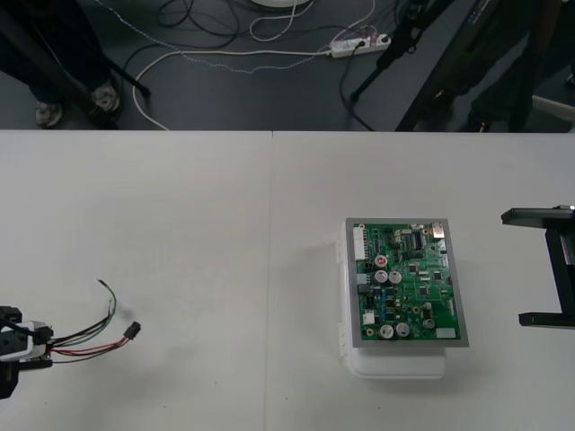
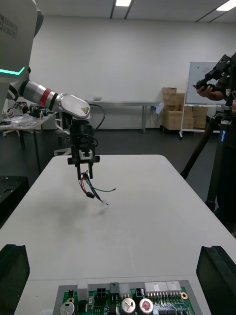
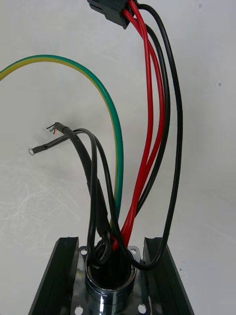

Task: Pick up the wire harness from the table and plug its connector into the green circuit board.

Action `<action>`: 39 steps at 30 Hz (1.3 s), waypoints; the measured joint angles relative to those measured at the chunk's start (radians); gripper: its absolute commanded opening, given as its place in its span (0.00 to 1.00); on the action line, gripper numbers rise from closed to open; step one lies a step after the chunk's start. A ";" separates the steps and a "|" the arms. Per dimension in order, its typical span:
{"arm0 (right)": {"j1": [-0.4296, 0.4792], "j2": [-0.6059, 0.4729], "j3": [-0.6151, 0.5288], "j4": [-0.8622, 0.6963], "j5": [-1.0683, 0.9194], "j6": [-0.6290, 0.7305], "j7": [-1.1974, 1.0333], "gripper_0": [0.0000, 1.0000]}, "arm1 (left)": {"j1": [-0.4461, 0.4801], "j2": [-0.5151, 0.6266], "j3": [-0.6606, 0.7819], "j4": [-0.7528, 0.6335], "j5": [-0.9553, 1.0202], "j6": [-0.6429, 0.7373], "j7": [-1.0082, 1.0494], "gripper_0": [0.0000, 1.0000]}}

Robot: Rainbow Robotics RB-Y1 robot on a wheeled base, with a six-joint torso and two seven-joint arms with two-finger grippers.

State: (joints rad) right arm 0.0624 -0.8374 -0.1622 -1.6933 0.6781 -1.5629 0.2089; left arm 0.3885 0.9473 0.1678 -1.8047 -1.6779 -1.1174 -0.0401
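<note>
The wire harness (image 1: 90,341) hangs from my left gripper (image 1: 38,347) near the table's front left corner. In the left wrist view that gripper (image 3: 110,248) is shut on the round metal socket (image 3: 110,285), with both black fingers (image 3: 56,275) against its flange. Red and black wires (image 3: 147,147) run from the socket to the small black plug (image 3: 110,10), which points toward the board (image 1: 133,330). The green circuit board (image 1: 404,283) sits on its white base, right of centre. My right gripper (image 1: 514,268) waits open just right of the board. In the right wrist view the board (image 2: 123,298) lies close below, with the left gripper (image 2: 84,162) and dangling harness (image 2: 91,189) farther off.
A seam runs down the middle of the table (image 1: 180,224). Bare tabletop lies between the harness and the board. Cables and tripod legs lie on the dark floor (image 1: 269,63) beyond the far edge.
</note>
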 measured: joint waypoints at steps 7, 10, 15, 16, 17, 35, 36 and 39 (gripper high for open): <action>0.000 0.000 0.000 0.015 -0.003 0.000 -0.008 1.00 | -0.002 -0.007 0.113 -0.023 0.057 -0.161 0.000 0.00; 0.000 0.000 0.000 0.017 -0.003 0.000 -0.047 1.00 | -0.014 -0.028 0.161 -0.023 0.070 -0.238 0.000 0.00; 0.000 0.000 0.000 0.028 -0.003 0.000 -0.083 1.00 | -0.052 -0.074 0.224 -0.023 0.106 -0.347 0.000 0.00; 0.000 0.000 0.000 0.033 -0.003 0.000 -0.083 1.00 | -0.060 -0.082 0.234 -0.023 0.116 -0.361 0.000 0.00; 0.000 0.000 0.000 0.037 -0.003 0.000 -0.083 1.00 | -0.068 -0.090 0.243 -0.023 0.127 -0.372 0.000 0.00; -0.002 -0.001 0.000 0.045 -0.003 0.000 -0.083 1.00 | -0.211 -0.181 0.312 -0.023 0.295 -0.415 0.001 0.00; -0.002 -0.001 0.000 0.045 -0.003 0.000 -0.083 1.00 | -0.220 -0.185 0.311 -0.023 0.306 -0.415 0.001 0.00; -0.002 -0.001 0.000 0.045 -0.003 0.000 -0.083 1.00 | -0.241 -0.194 0.304 -0.023 0.337 -0.416 0.002 0.00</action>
State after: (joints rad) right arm 0.0607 -0.8379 -0.1622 -1.6484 0.6751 -1.5629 0.1255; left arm 0.1479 0.7538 0.4719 -1.8277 -1.3408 -1.5330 -0.0383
